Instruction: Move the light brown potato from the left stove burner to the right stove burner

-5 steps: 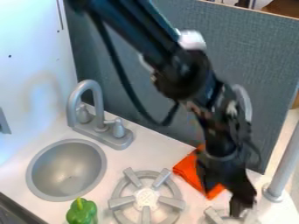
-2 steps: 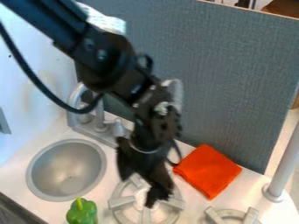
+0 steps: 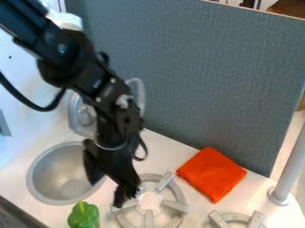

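The black tool (image 3: pixel 106 194) hangs over the spot between the sink (image 3: pixel 30 173) and the burner (image 3: pixel 149 201). Its two tips look apart, with nothing held. The green pepper (image 3: pixel 83 215) sits on the white surface (image 3: pixel 164 149), just below the tool in the view. This looks like an empty-hand step. Getting to the pepper would call for going down, tips wide, one on each side.

Counted by kind: two stove burners (image 3: pixel 149 201); one sink basin (image 3: pixel 52 179); one faucet (image 3: pixel 73 115); one green pepper (image 3: pixel 83 215); one orange cloth (image 3: pixel 212 174); one upright pole (image 3: pixel 290 165); one gray panel (image 3: pixel 214 80); one robot arm (image 3: pixel 67 55), bearing one two-finger gripper (image 3: pixel 106 194); and one countertop (image 3: pixel 162 150).
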Robot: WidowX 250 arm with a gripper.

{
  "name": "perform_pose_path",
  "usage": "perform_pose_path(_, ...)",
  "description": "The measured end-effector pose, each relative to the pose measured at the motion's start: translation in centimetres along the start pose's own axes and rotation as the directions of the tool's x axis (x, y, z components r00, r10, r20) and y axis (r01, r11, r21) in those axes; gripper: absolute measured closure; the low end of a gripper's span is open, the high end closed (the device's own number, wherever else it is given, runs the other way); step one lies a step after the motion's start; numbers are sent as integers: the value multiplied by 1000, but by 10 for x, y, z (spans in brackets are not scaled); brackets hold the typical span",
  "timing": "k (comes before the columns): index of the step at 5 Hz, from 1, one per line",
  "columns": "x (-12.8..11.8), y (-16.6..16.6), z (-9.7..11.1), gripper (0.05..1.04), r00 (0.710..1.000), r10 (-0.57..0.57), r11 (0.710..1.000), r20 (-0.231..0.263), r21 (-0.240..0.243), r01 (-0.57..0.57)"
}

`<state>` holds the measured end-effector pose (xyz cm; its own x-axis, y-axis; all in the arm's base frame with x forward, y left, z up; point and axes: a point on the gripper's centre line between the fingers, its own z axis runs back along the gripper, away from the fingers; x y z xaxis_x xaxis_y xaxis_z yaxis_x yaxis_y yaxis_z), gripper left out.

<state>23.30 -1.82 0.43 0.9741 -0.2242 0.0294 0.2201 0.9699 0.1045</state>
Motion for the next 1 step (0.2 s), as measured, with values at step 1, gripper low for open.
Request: perform_pose_path(1,-17,20,-1,80,999,31,997,15,-67,-30)
